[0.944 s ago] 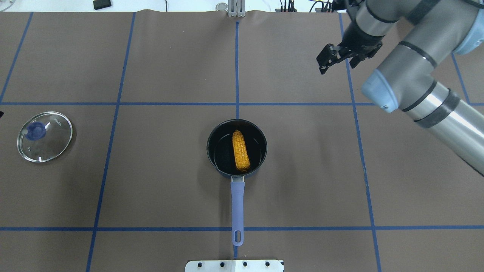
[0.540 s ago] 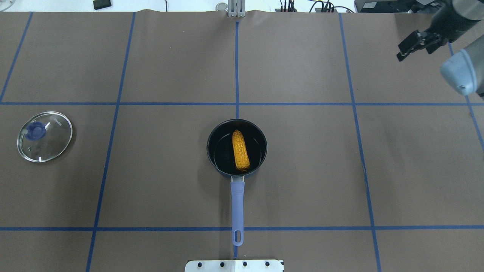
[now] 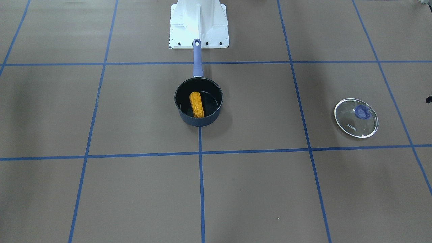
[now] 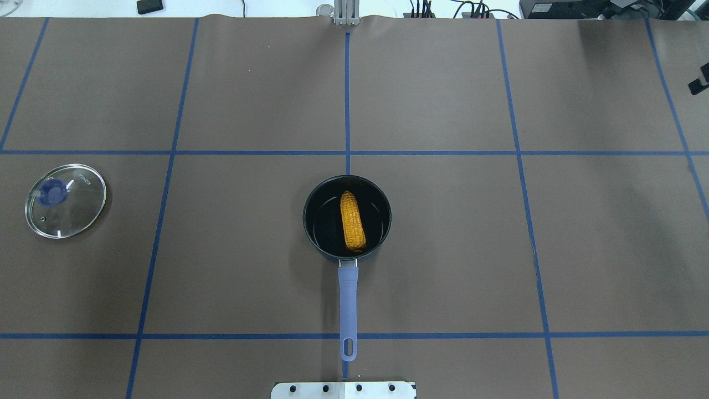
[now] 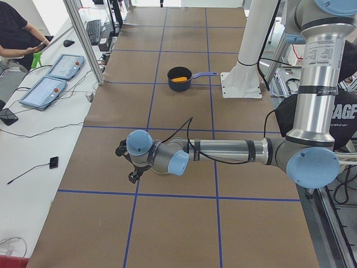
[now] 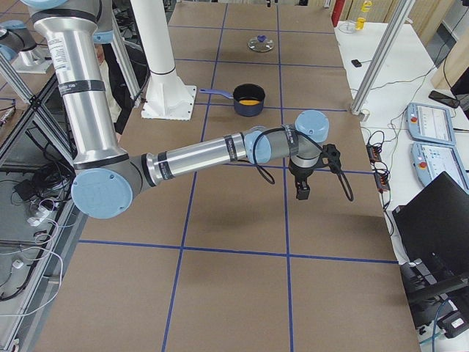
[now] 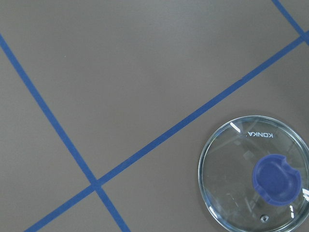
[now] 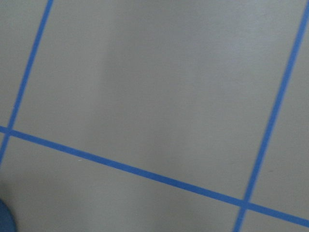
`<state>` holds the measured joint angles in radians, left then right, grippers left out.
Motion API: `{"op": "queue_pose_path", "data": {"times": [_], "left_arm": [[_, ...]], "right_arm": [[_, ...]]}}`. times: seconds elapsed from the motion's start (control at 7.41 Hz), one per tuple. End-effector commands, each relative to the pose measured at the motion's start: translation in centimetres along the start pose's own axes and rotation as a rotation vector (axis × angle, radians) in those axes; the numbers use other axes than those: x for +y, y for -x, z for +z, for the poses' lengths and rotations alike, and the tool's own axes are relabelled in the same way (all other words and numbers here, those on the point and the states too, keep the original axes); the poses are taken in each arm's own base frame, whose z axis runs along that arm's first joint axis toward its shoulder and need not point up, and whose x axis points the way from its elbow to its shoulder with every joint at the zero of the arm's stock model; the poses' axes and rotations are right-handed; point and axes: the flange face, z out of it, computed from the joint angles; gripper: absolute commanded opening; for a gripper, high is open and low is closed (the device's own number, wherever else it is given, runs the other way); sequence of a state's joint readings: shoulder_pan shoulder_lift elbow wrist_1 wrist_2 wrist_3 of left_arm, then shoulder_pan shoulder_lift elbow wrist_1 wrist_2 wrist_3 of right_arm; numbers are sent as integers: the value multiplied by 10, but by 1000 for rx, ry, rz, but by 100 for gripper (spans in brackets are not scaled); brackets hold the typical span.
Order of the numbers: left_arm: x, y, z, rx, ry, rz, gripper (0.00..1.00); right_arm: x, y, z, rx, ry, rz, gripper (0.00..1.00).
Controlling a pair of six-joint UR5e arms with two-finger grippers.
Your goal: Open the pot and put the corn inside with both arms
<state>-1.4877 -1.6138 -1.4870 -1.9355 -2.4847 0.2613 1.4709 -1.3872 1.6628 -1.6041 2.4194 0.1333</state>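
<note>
The dark navy pot [image 4: 382,199] stands open at the table's middle, its periwinkle handle [image 4: 348,305] pointing at the robot base. The orange-yellow corn [image 4: 352,220] lies inside it, also seen from the front [image 3: 196,104]. The glass lid [image 4: 65,200] with its blue knob lies flat far to the left, and shows in the left wrist view [image 7: 241,159]. Only a black tip of my right gripper [image 4: 699,84] shows at the overhead view's right edge; the gripper hangs over bare table in the right side view [image 6: 302,192]. My left gripper [image 5: 125,164] hovers near the lid's side. Both are open.
The white robot base plate [image 4: 343,389] sits just behind the handle's end. Blue tape lines cross the brown table cover. Tablets and cables lie on a side bench [image 5: 50,84], where a person sits. An aluminium post [image 6: 377,62] stands at the far table edge.
My right arm has swung away to the right, out of the overhead view, leaving only a gripper tip at the edge. Pot, corn and lid have not moved.
</note>
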Motion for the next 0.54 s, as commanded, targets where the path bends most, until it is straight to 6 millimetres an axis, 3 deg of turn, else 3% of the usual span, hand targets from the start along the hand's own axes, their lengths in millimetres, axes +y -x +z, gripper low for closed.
{"op": "queue_pose_path", "data": {"times": [0.0,0.4], "left_arm": [[7,9,1,0,6,-36,97],[8,11,-4,-4,-3,-41,97]], "right_arm": [[14,-22,0,2,5,38,100],[10,-25,-3,25,-4,34,100]]}}
